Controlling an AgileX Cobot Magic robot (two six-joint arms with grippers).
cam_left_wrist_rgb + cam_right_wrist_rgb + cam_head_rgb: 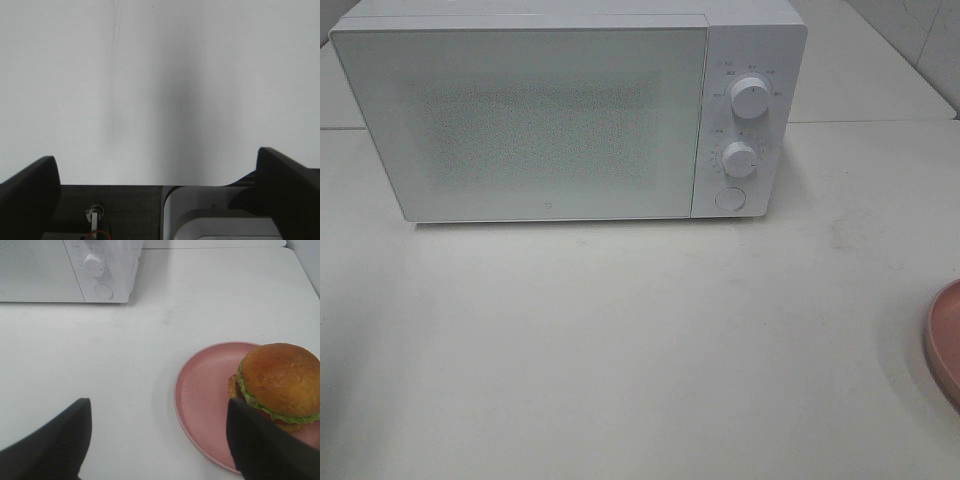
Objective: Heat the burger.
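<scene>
The burger [282,382], with a glossy brown bun and green lettuce frill, sits on a pink plate [205,395] in the right wrist view. Only the plate's rim [947,340] shows at the right edge of the high view; the burger is out of that view. The white microwave [570,115] stands at the back with its door shut. My right gripper [157,440] is open and empty, above the table just left of the plate. My left gripper [157,175] is open over bare white table. Neither arm shows in the high view.
The microwave has two knobs [749,100] and a round button [729,198] on its right panel; the lower knob and the button also show in the right wrist view [95,265]. A table seam runs behind the microwave.
</scene>
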